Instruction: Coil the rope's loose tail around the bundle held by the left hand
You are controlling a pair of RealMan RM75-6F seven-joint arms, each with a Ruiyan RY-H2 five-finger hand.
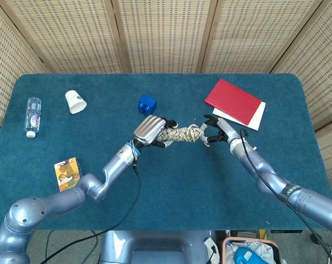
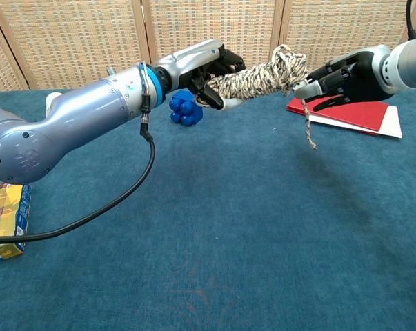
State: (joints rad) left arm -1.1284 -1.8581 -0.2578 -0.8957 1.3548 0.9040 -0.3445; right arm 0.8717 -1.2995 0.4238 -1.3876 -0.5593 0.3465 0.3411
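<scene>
A speckled cream-and-brown rope bundle [image 1: 179, 133] [image 2: 259, 76] hangs above the table, and my left hand [image 1: 150, 130] [image 2: 208, 67] grips its left end. My right hand [image 1: 216, 130] [image 2: 342, 76] pinches the rope at the bundle's right end. A short loose tail [image 2: 307, 125] dangles below the right hand's fingertips in the chest view. The bundle lies roughly level, stretched between the two hands.
A blue toy block [image 1: 147, 104] [image 2: 182, 111] sits just behind the left hand. A red book on white paper [image 1: 233, 101] [image 2: 349, 111] lies behind the right hand. At the left are a paper cup [image 1: 75, 101], a water bottle [image 1: 33, 116] and a small yellow box [image 1: 65, 171].
</scene>
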